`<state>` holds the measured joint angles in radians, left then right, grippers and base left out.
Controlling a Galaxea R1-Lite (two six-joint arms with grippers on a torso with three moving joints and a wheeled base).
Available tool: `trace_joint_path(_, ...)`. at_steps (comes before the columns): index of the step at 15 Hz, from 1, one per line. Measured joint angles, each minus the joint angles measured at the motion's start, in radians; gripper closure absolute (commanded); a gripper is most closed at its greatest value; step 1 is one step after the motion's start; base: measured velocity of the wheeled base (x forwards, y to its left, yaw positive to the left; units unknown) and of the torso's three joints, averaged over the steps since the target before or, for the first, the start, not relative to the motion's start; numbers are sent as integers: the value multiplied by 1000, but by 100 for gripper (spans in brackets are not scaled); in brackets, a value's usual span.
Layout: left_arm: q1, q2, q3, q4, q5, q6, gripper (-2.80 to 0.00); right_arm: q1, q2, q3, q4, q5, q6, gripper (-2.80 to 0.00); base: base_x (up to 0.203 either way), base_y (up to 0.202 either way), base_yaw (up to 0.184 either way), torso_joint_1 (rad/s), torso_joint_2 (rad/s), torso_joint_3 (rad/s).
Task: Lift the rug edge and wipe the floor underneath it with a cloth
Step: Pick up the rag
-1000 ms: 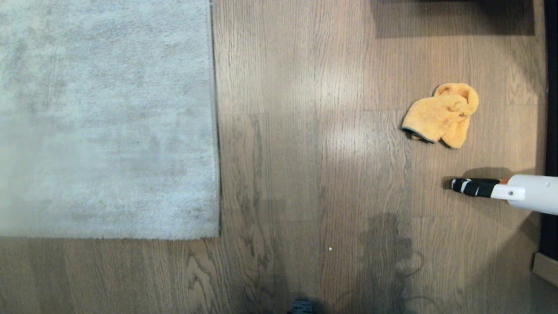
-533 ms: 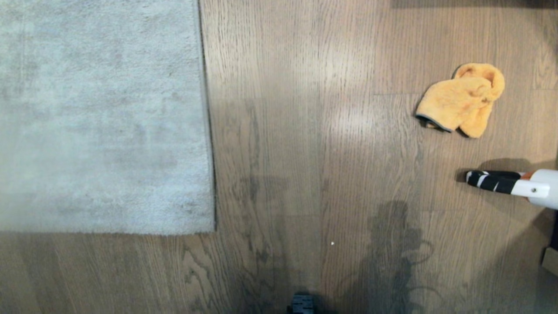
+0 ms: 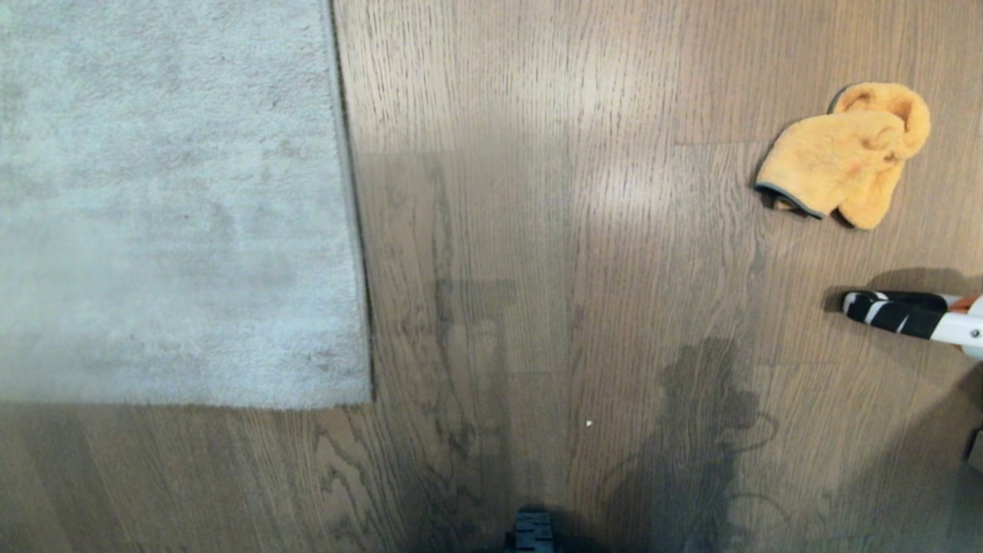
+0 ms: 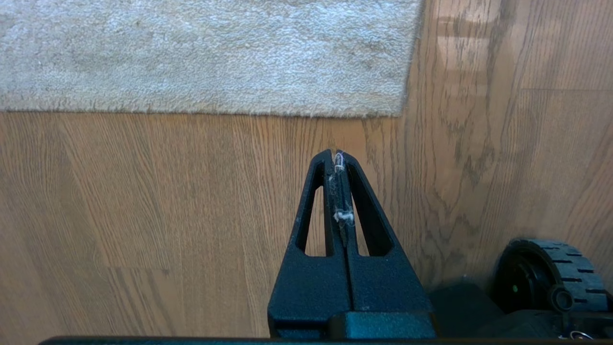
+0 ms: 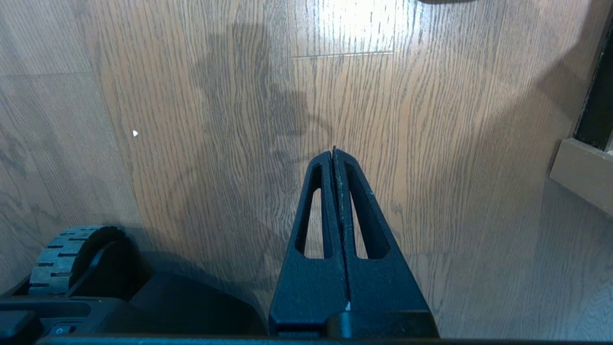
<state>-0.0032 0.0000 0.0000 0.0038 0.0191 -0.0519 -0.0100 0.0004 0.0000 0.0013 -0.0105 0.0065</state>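
The pale grey rug [image 3: 169, 200] lies flat at the left of the head view, its right rug edge [image 3: 349, 230] meeting the near edge at a square corner [image 3: 369, 399]. The fluffy orange-yellow cloth [image 3: 845, 157] sits crumpled on the brown plank floor [image 3: 537, 269] at the far right. Neither arm shows in the head view. My left gripper [image 4: 335, 152] hangs shut and empty over bare floor just short of the rug corner [image 4: 400, 112], with lint on its fingers. My right gripper [image 5: 334, 151] is shut and empty above bare planks.
A white tube with a black-and-white striped end [image 3: 895, 313] lies on the floor below the cloth at the right edge. My base wheels [image 4: 546, 273] [image 5: 67, 254] show in the wrist views. A wooden block [image 5: 582, 172] and dark furniture stand at the far right.
The whole head view has shifted: rug, cloth and striped tube spread outward and look slightly larger, so the camera has moved. Nothing on the floor has moved itself.
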Motion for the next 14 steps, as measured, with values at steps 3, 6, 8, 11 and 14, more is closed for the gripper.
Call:
trace_joint_path(3,0,0,0,0,0,0,0,0,0,0,0,0,0,0,0,0,0,0,0,0)
trace_joint_path(6,0,0,0,0,0,0,0,0,0,0,0,0,-1,0,0,0,0,0,0,0)
trace_joint_path(8,1,0,0,1,0,0,0,-1,0,0,0,0,-1,0,0,0,0,0,0,0)
trace_joint_path(11,0,0,0,1,0,2,0,0,0,0,0,0,-1,0,0,0,0,0,0,0)
trace_joint_path(14,0,0,0,1,0,2,0,0,0,0,0,0,0,0,0,0,0,0,0,0)
